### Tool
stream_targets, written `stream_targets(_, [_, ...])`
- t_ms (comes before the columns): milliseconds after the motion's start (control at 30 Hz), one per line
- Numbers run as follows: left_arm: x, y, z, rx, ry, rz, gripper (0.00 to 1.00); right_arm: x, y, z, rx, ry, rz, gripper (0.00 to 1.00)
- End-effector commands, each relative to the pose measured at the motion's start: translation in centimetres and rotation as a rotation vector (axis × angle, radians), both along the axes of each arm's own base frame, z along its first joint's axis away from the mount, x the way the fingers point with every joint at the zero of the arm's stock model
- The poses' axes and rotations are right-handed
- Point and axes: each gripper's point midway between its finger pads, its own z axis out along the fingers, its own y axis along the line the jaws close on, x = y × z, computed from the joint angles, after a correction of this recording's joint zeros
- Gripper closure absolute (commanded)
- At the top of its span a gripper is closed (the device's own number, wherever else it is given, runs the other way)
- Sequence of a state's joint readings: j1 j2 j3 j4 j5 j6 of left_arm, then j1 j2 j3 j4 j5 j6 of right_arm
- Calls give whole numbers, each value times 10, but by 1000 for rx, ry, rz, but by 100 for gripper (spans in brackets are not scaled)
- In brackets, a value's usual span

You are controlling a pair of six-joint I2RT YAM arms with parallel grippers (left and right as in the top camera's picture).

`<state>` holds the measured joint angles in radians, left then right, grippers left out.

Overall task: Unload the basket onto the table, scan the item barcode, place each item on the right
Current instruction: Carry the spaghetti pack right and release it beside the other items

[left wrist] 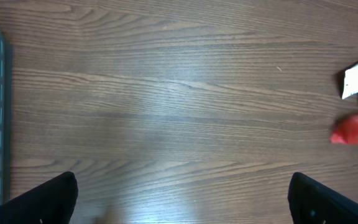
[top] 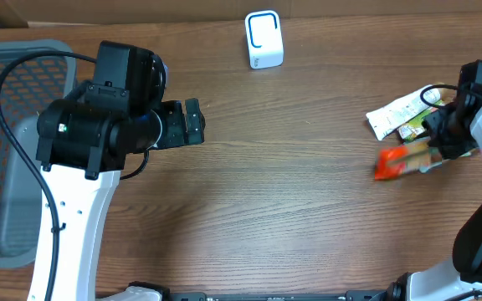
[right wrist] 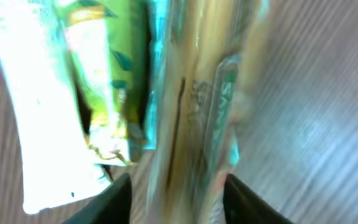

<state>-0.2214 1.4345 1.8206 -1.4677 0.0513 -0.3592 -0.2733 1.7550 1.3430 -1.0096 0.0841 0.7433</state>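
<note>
I'm reading the packet point(top: 396, 161) at far right, long axis left-right, between the right gripper point(top: 432, 144)'s fingers; I'm not able to tell whether they're gripping. The left gripper point(top: 192, 121) is hanging wide open, well apart; the scanner point(top: 264, 39) is sitting top centre.

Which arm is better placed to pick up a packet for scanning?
Right. The right hand is at the pile of packets, straddling the orange-ended packet. The left hand hangs open over bare table, well away from them.
</note>
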Motion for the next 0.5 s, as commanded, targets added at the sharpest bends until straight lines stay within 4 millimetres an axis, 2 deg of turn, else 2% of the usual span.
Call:
stream_targets(0, [2,0,4,10,-19,-20,0,25,26,36,72,-131,276,44])
stream_targets(167, [2,0,4,10,-19,-20,0,21,57,85,127,-208,453,40])
stream_targets(200, [2,0,4,10,-19,-20,0,1,93,142,117,-295,620,37])
stream_targets(333, [2,0,4,10,-19,-20,0,-39,134,198,96,-394,780,29])
stream_targets(367, [2,0,4,10,-19,-20,0,-53,143,211,92,-424,808,5])
stream_targets(400, [2,0,4,10,-19,-20,1,-65,149,224,78,-461,832,0])
stream_targets(467, [2,0,4,10,-19,-20,0,-83,158,243,51,-531,866,0])
